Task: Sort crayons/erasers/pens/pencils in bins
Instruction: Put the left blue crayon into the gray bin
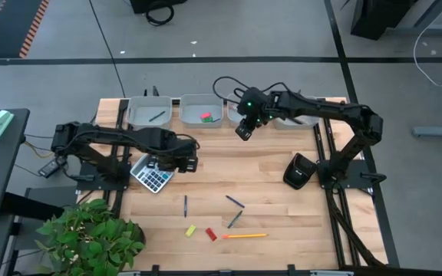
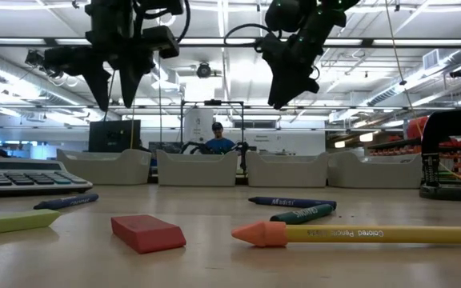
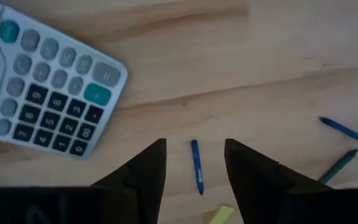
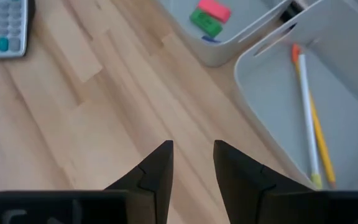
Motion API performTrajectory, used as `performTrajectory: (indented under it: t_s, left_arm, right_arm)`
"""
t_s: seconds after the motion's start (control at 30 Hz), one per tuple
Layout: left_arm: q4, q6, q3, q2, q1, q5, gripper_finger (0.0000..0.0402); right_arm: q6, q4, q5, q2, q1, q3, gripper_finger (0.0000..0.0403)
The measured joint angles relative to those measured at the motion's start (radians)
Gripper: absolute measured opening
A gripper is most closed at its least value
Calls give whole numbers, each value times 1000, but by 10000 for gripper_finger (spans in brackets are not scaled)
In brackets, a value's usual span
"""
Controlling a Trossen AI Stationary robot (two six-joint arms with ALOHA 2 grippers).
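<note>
- The left gripper (image 1: 189,162) hangs above the table just beside the calculator (image 1: 152,175); its fingers (image 3: 145,171) are spread apart with nothing between them, and the bare wood and a blue crayon (image 3: 196,165) show through the gap.
- The right gripper (image 1: 243,132) hangs just in front of the bins (image 1: 201,111), near the second and third; its fingers (image 4: 156,171) are parted and empty, touching nothing.
- In the right wrist view, two pencils (image 4: 309,118) lie side by side along the length of one bin, and a pink and a green eraser (image 4: 209,17) sit together in the bin next to it.
- The leftmost bin (image 1: 150,112) holds one thin dark stick lying at a slant.
- On the front part of the table, a long pencil (image 1: 244,236) lies roughly parallel to the front edge, its orange end beside a red eraser (image 1: 211,234); a yellow eraser (image 1: 191,231) is just to the left of that.
- A blue crayon (image 1: 185,205) points front to back; another blue one (image 1: 234,202) and a green one (image 1: 235,220) lie slanted near each other.
- The middle of the table between the grippers and these loose pieces is open wood; a black stand (image 1: 299,170) sits toward the right side.
- A person (image 2: 217,138) shows far behind the bins in the low view.
</note>
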Motion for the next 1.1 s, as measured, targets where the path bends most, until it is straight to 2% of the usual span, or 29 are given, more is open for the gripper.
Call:
performTrajectory:
  t_s: [0.2,0.5,0.67,0.73,0.83,0.9,0.97,1.0,1.1]
  left_arm:
    - [42,27,5,-1,-3,2,173]
    - [67,345,5,-1,32,-10,177]
    - [33,500,5,-1,22,-4,180]
    - [26,537,5,-1,14,0,181]
    - [25,583,5,-1,1,12,179]
    - [25,572,5,-1,-4,20,177]
    - [37,486,5,0,-8,23,177]
    - [68,421,5,3,-9,22,178]
    - [223,228,5,7,-12,14,180]
  right_arm:
    - [-13,15,0,0,-28,0,124]
    - [53,26,15,0,-113,0,124]
    - [226,24,35,0,-153,0,124]
    - [304,5,0,0,-155,0,124]
    - [342,-72,-179,0,-141,0,124]
    - [286,-139,-287,0,-123,0,124]
    - [172,-205,-305,0,-101,0,124]
    - [96,-226,-274,0,-91,0,124]
    - [-88,-245,-95,0,-59,0,124]
